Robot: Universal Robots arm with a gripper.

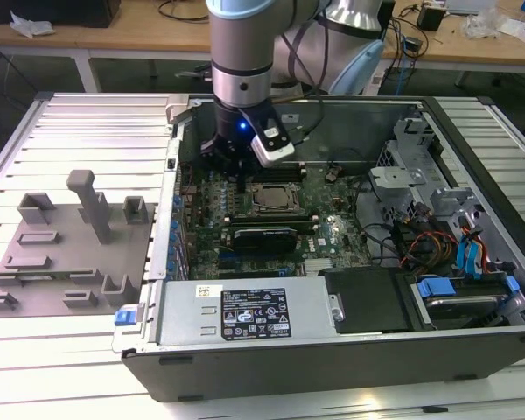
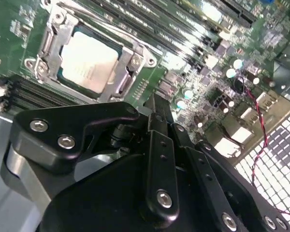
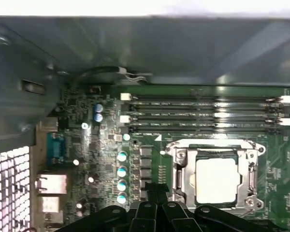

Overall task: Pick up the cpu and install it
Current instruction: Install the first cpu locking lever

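- Now: the arm point(image 1: 245, 52) reaches down into an open computer case point(image 1: 332, 350) that lies on a slatted metal worktop point(image 1: 79, 131).
- The end effector point(image 1: 224, 164) hangs low over the green motherboard point(image 1: 328, 219), just beside the socket on the exterior view's left.
- End effector state: in both wrist views the black fingers point(image 3: 154, 193) look pressed together at the tip, with nothing between them point(image 2: 157, 108).
- The cpu point(image 3: 217, 180) sits flat inside the metal socket frame point(image 3: 176, 166) on the motherboard, pale silvery top facing up. It is also seen in the second wrist view point(image 2: 89, 60) and the exterior view point(image 1: 271, 198).
- The cpu and end effector are near each other but apart, with no contact.
- Long memory slots point(image 3: 208, 116) run alongside the socket frame.
- Grey blocks point(image 1: 70, 254) stand on the worktop outside the case, on the exterior view's left, well apart from the arm.
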